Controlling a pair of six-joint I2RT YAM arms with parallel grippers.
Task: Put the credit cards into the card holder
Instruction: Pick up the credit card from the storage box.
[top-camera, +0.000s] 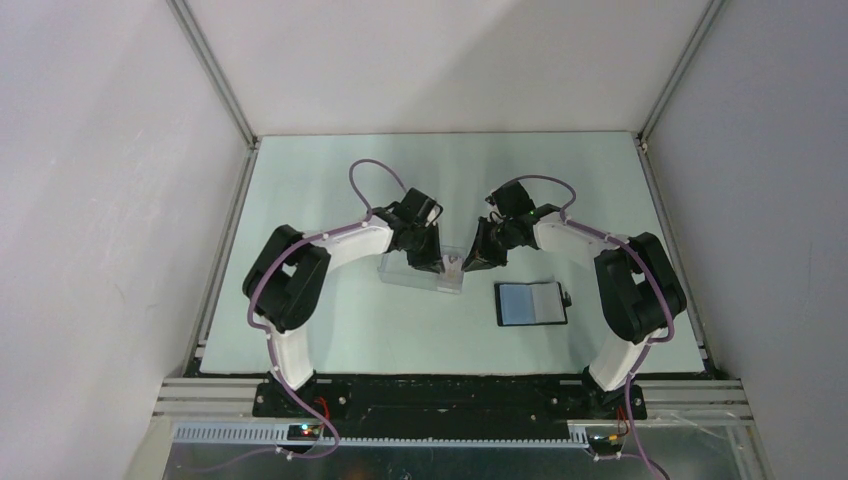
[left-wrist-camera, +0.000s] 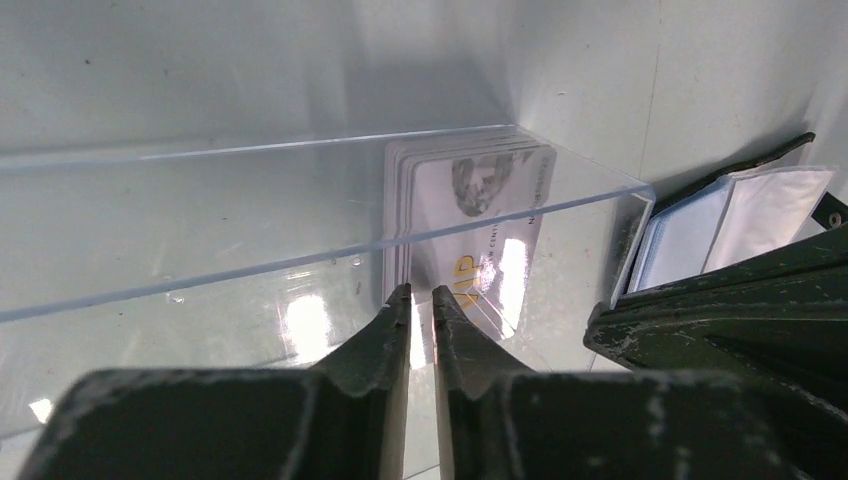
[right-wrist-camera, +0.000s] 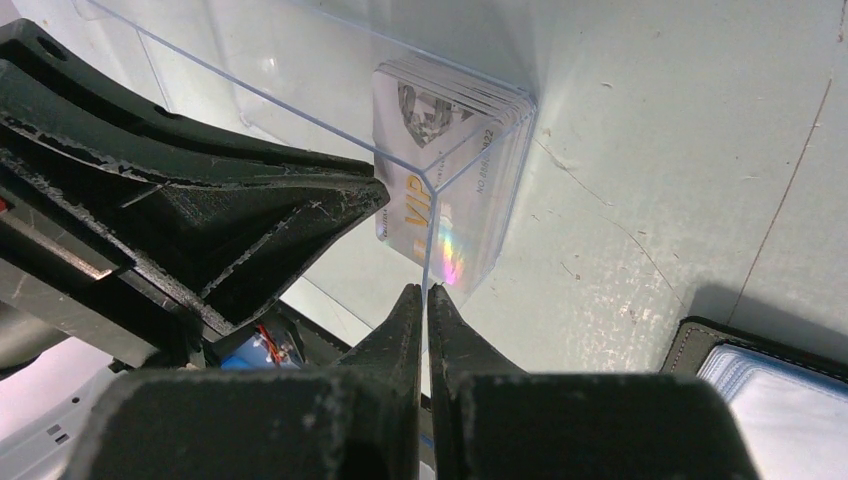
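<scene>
A stack of pale credit cards lies inside the right end of a clear plastic box; the stack shows in the left wrist view and the right wrist view. The black card holder lies open to the box's right, pale pockets up, and shows at the edge of both wrist views. My left gripper is closed to a thin gap at the card stack's left edge. My right gripper is shut on the box's end wall.
The two grippers nearly meet over the box's right end; the left one's fingers fill the left of the right wrist view. Grey walls and metal rails enclose the pale green table.
</scene>
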